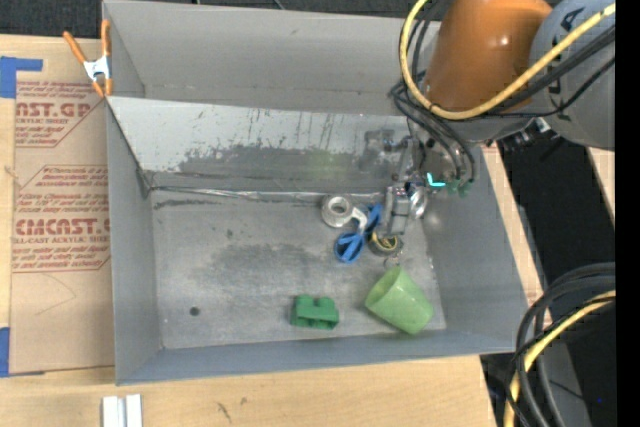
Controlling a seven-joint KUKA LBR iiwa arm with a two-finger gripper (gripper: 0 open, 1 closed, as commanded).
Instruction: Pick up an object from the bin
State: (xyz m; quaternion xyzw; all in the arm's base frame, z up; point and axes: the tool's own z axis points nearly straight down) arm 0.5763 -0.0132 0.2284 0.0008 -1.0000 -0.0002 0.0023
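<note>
The grey metal bin [140, 245] has a scuffed, mostly bare floor, and its few things lie together in the right half. The robot arm [580, 65] comes in from the right over the far right corner, with a rounded orange cover [485, 40] and yellow cables on its wrist. Below the cover the gripper [396, 223] hangs low over the floor, right of centre. Whether it is spread or pressed together cannot be told.

A light green plastic cup [401, 303] lies on its side close to the near wall. Left of the gripper and just beside it lies a blue plastic looped piece [353, 241]. A dark green plastic block [315, 312] sits left of the cup. A white ring-shaped roll [339, 210] touches the blue piece's far end. Right under the gripper's tip lies a small dark ring with a yellowish rim [386, 243].
</note>
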